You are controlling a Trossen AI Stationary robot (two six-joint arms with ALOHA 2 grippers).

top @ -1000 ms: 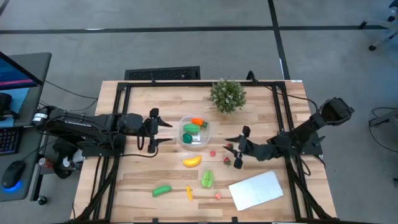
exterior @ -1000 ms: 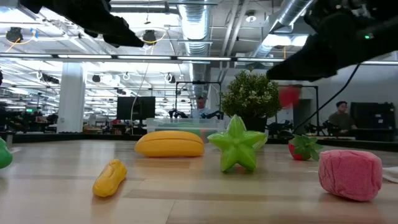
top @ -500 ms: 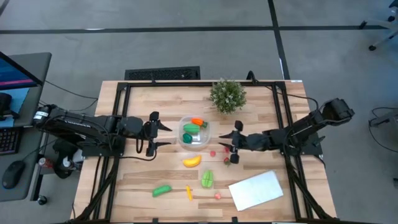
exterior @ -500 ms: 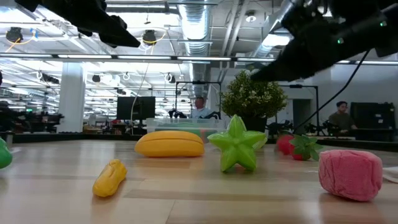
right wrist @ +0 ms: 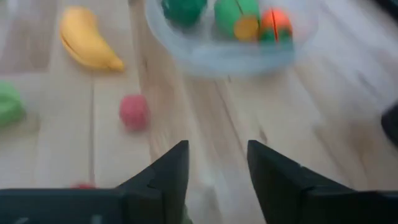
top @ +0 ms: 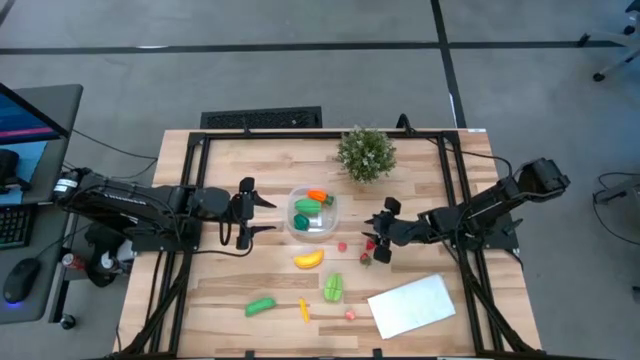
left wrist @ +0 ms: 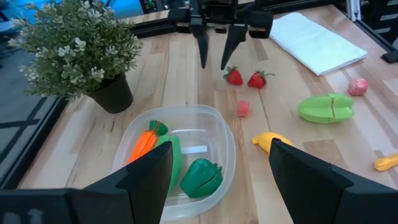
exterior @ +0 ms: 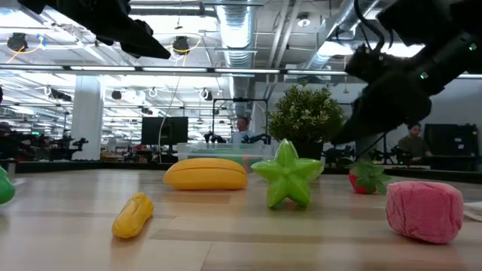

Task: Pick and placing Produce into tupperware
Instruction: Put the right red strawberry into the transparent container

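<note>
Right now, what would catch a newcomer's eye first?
The tupperware at mid-table, already holding a carrot and green pieces. The right tool hangs open over two strawberries beside it. The left tool waits open on the tub's other side.

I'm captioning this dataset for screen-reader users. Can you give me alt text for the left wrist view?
A clear tupperware on a wooden table holds an orange carrot and green pieces. Beyond it, the right end effector hangs open above two strawberries, with a potted plant, banana and white sheet around.
</note>
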